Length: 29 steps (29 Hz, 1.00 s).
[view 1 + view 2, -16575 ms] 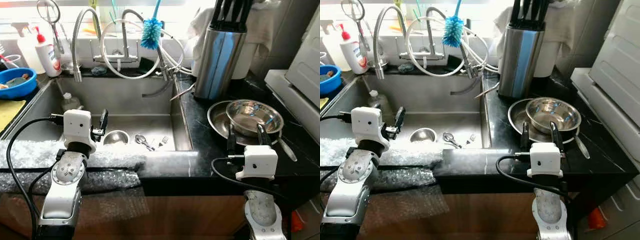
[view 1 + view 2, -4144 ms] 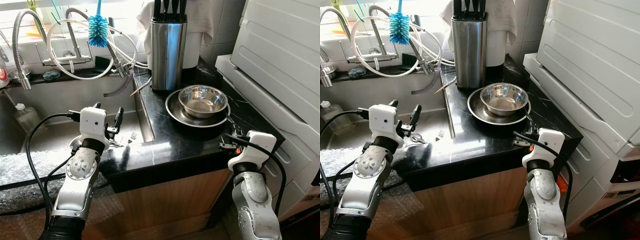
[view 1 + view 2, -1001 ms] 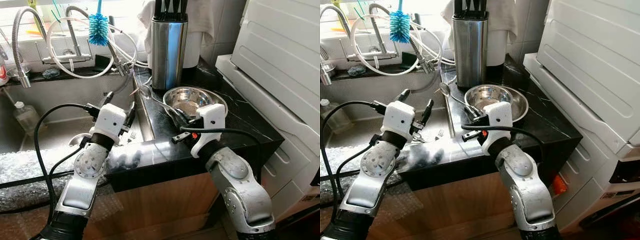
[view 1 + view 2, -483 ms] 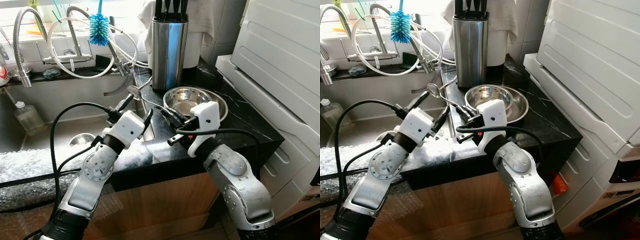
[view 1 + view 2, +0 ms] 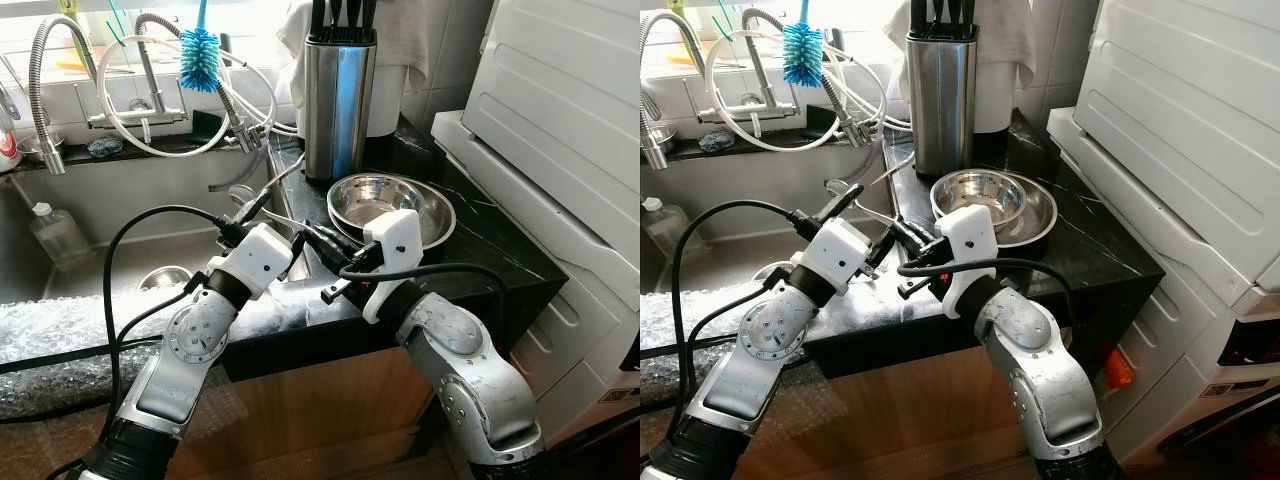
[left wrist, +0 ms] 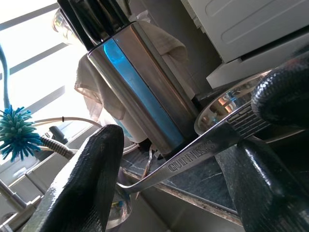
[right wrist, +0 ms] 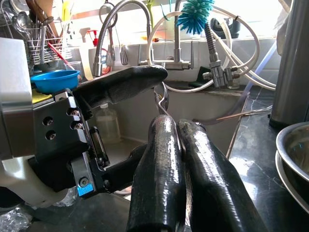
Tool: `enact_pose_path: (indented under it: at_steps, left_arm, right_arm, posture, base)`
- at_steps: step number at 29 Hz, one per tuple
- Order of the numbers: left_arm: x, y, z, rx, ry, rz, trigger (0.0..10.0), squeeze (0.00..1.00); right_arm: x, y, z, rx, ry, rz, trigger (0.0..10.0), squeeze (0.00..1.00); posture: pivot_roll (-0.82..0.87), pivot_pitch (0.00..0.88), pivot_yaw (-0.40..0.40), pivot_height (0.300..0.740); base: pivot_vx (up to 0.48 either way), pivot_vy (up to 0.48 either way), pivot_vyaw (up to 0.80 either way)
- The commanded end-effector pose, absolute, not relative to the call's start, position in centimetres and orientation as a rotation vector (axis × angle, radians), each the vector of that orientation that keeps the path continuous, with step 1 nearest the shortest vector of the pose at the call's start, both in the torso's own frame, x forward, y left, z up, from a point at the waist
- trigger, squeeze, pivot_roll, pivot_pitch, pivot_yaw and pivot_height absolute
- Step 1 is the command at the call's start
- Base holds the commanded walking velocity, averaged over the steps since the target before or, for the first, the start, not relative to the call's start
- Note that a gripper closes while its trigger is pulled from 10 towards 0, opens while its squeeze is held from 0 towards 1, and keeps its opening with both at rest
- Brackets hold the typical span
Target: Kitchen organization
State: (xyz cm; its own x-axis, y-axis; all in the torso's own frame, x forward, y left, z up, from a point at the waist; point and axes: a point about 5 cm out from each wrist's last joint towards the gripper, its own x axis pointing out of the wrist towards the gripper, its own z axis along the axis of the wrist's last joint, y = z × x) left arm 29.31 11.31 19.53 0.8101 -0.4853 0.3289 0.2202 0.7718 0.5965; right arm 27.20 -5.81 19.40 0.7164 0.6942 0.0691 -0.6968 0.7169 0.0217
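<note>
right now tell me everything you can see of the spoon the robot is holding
The spoon is shiny silver metal with a long, slim handle stamped GUINNESS. It lies roughly level over the corner where sink meets black counter, its round bowl toward the sink, handle end toward the steel bowl. The right gripper is shut on the handle end. The left gripper has its fingers spread either side of the handle; whether they touch it is unclear.
</note>
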Motion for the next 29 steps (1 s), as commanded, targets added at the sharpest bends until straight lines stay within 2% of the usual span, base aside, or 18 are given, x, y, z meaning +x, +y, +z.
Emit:
enact_pose_path:
  at_steps: [1,4,5,6,7,8,9,11,29]
  left_arm:
    - [29.2,10.8,20.3,0.608,-0.54,-0.422,10.0,0.0]
    - [29.2,10.9,20.2,0.627,-0.535,-0.424,10.0,0.0]
    - [29.4,11.0,20.0,0.635,-0.524,-0.416,6.9,0.0]
    - [29.4,11.0,19.9,0.638,-0.519,-0.413,6.9,0.0]
    - [29.5,11.1,19.8,0.647,-0.512,-0.41,4.5,0.0]
    - [29.5,11.3,19.6,0.661,-0.501,-0.404,3.4,0.0]
    - [29.6,11.3,19.5,0.666,-0.498,-0.404,2.9,0.0]
    - [29.6,11.3,19.4,0.67,-0.496,-0.407,0.0,0.0]
    - [29.6,11.5,18.9,0.705,-0.475,-0.408,0.0,0.0]
  right_arm:
    - [26.8,-5.4,19.9,0.049,-0.076,0.802,10.0,0.0]
    - [26.8,-5.4,20.0,0.051,-0.08,0.803,10.0,0.0]
    - [26.8,-5.4,20.1,0.051,-0.082,0.803,10.0,0.0]
    - [26.8,-5.3,20.1,0.051,-0.083,0.802,10.0,0.0]
    - [26.8,-5.4,20.1,0.051,-0.084,0.802,10.0,0.0]
    - [26.9,-5.4,20.2,0.051,-0.088,0.8,10.0,0.0]
    - [26.9,-5.4,20.2,0.051,-0.089,0.797,10.0,0.0]
    - [26.9,-5.4,20.2,0.052,-0.091,0.794,10.0,0.0]
    - [27.1,-5.6,20.3,0.054,-0.096,0.779,10.0,0.0]
  posture:
    - [-0.14,0.0,-0.017,0.74]
    - [-0.14,0.0,-0.016,0.74]
    - [-0.14,0.0,-0.017,0.74]
    - [-0.14,0.0,-0.015,0.74]
    - [-0.14,0.0,-0.015,0.74]
    - [-0.14,0.0,-0.014,0.74]
    - [-0.14,0.0,-0.014,0.74]
    - [-0.14,0.0,-0.013,0.74]
    - [-0.14,0.0,-0.013,0.74]
  base:
    - [0.0,0.0,0.0]
    - [0.0,0.0,0.0]
    - [0.0,0.0,0.0]
    - [0.0,0.0,0.0]
    - [0.0,0.0,0.0]
    - [0.0,0.0,0.0]
    - [0.0,0.0,0.0]
    - [0.0,0.0,0.0]
    - [0.0,0.0,0.0]
